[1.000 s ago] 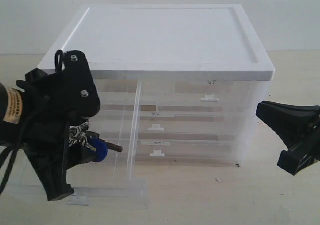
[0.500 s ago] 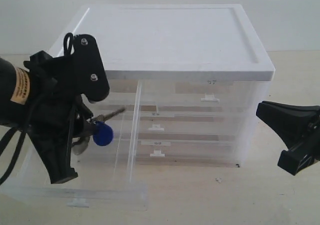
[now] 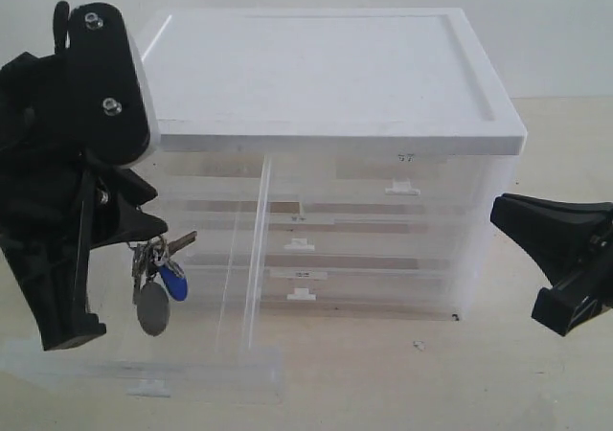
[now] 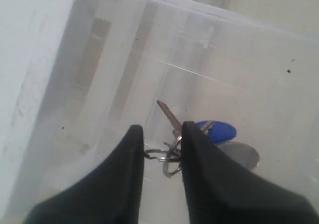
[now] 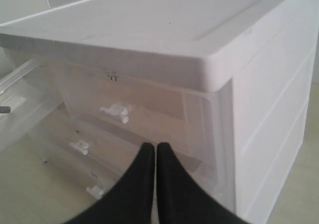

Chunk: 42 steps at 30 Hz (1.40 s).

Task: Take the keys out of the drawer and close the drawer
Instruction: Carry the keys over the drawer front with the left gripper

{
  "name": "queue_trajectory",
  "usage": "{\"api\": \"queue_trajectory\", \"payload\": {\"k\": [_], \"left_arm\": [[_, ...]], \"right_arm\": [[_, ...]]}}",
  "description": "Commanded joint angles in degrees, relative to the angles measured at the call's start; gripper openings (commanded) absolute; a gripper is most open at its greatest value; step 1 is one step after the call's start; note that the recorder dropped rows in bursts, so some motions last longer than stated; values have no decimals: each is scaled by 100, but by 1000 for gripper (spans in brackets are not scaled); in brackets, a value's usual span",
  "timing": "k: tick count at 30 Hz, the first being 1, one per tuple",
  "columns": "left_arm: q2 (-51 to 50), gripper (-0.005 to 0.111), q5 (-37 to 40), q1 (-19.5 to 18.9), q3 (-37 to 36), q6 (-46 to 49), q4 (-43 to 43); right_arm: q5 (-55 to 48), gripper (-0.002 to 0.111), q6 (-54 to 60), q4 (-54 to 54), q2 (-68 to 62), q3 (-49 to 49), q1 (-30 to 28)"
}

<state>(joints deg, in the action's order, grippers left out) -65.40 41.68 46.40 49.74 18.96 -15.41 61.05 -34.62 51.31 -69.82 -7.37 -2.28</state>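
Observation:
My left gripper (image 3: 144,238) is shut on the ring of the keys (image 3: 158,278). The bunch hangs below it with a blue fob (image 3: 173,283) and a grey round tag, above the open drawer (image 3: 144,369). The drawer is pulled far out at the lower left, and its side wall stands near the middle. In the left wrist view the ring is pinched in my left gripper (image 4: 159,152), with the keys (image 4: 172,119) and blue fob (image 4: 219,131) dangling over the drawer (image 4: 199,50). My right gripper (image 3: 500,213) hovers shut at the cabinet's right side; the right wrist view shows the right gripper (image 5: 155,147) holding nothing.
The white-topped cabinet (image 3: 316,67) holds further translucent drawers with small white handles (image 3: 402,189), all pushed in. It stands on a beige table (image 3: 431,374) against a white wall.
My left gripper has risen and shifted left, lifting the keys up out of the drawer; they now hang free. The right arm has not moved.

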Motion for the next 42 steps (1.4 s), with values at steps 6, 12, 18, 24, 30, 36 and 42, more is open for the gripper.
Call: {"api": "queue_trajectory", "payload": {"k": [6, 12, 18, 24, 30, 36, 42], "left_arm": [[124, 4, -397, 31, 41, 24, -49], [380, 4, -396, 31, 405, 28, 28], [675, 4, -260, 31, 903, 785, 1041], [703, 4, -624, 31, 1099, 2041, 2839], [359, 4, -904, 31, 1099, 3641, 4801], [-302, 4, -1305, 31, 1099, 3861, 4926], [-815, 4, -1675, 31, 1099, 3941, 4902]], "right_arm": [[31, 0, 25, -12, 2, -24, 12], [31, 0, 25, -12, 2, -24, 12], [31, 0, 25, -23, 2, -24, 12], [31, 0, 25, -23, 2, -24, 12], [31, 0, 25, -23, 2, -24, 12], [9, 0, 25, -12, 2, -24, 12], [9, 0, 25, -1, 2, -24, 12]]}}
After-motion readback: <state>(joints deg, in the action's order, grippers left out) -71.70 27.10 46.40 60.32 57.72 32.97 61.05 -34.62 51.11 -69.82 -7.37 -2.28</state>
